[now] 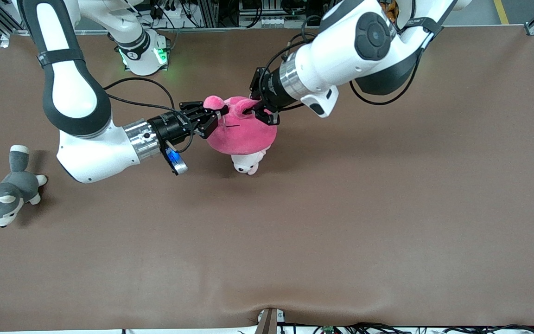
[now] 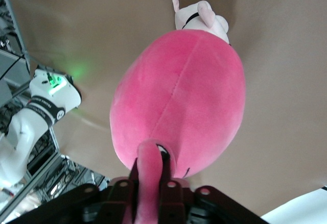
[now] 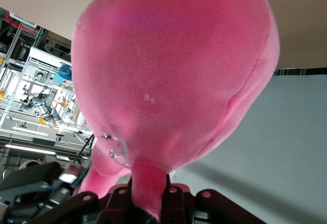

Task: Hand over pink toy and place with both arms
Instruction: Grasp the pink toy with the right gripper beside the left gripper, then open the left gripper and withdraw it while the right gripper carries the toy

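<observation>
The pink toy (image 1: pixel 244 130) hangs in the air between both arms, over the middle of the table. My right gripper (image 1: pixel 212 116) is shut on one of its eye bumps. My left gripper (image 1: pixel 258 109) is shut on the other bump. In the left wrist view the round pink body (image 2: pixel 179 101) hangs from the bump pinched in my left gripper (image 2: pixel 150 183). In the right wrist view the toy (image 3: pixel 173 66) fills the frame, its bump pinched in my right gripper (image 3: pixel 148 193). The toy's black eyes are mostly hidden.
A small pale pink-and-white plush (image 1: pixel 247 163) lies on the table right under the pink toy and also shows in the left wrist view (image 2: pixel 202 17). A grey-and-white husky plush (image 1: pixel 7 192) lies at the right arm's end of the table.
</observation>
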Available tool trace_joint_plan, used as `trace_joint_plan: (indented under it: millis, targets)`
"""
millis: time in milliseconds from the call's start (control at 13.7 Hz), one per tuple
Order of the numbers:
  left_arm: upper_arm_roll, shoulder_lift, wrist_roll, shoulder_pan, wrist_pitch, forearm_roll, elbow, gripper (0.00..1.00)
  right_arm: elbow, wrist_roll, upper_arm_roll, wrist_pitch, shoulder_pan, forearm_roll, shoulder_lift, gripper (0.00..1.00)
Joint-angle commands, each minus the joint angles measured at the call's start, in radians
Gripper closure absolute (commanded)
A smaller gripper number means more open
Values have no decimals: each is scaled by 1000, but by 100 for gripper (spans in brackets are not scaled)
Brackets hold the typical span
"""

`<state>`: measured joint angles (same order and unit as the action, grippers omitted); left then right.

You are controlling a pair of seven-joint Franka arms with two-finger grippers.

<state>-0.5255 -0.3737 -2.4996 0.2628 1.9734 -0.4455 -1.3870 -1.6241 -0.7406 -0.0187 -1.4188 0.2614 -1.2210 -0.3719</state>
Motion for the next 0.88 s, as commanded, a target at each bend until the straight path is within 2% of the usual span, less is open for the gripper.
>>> trace_joint_plan:
  millis: [0, 146, 366, 513, 806]
  targets:
    - [-1, 22, -4, -37, -65, -13, 19, 0, -2, -3, 0, 4, -33, -5, 11, 100]
    - [2, 64, 63, -63, -119, 51, 19, 0, -3, 9, 0, 15, -77, 18, 11, 100]
    - [4, 125, 230, -112, -246, 239, 17, 0, -6, 99, 0, 67, -146, 135, 7, 100]
    - [4, 150, 545, -157, -361, 345, 19, 0, -13, 189, 0, 112, -200, 187, -5, 100]
    - [5, 202, 1113, -328, -539, 417, 14, 0, -11, 382, 0, 162, -312, 311, -68, 100]
